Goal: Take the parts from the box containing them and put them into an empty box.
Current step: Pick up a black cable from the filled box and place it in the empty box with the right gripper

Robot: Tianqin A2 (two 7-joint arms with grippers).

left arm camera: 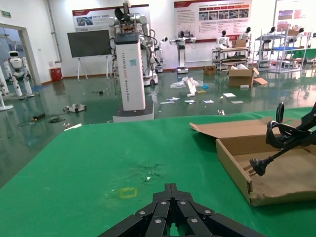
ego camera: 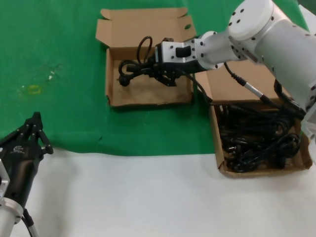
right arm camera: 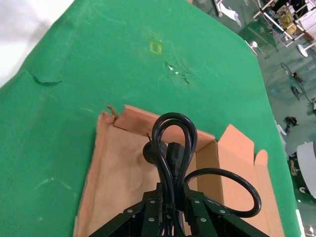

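The right gripper (ego camera: 165, 74) pinches a coiled power cable (ego camera: 137, 66) over the smaller cardboard box (ego camera: 148, 96), at about twelve o'clock on the green cloth (ego camera: 59, 74). The bundle's long axis runs toward nine o'clock from the jaws, plug (left arm camera: 258, 166) hanging lowest, probably just clear of the matte floor. More rubbery black cables (ego camera: 259, 140) fill the larger box (ego camera: 219, 163) at three o'clock. The left gripper (ego camera: 30, 136) idles at eight o'clock, jaws seemingly pressed together.
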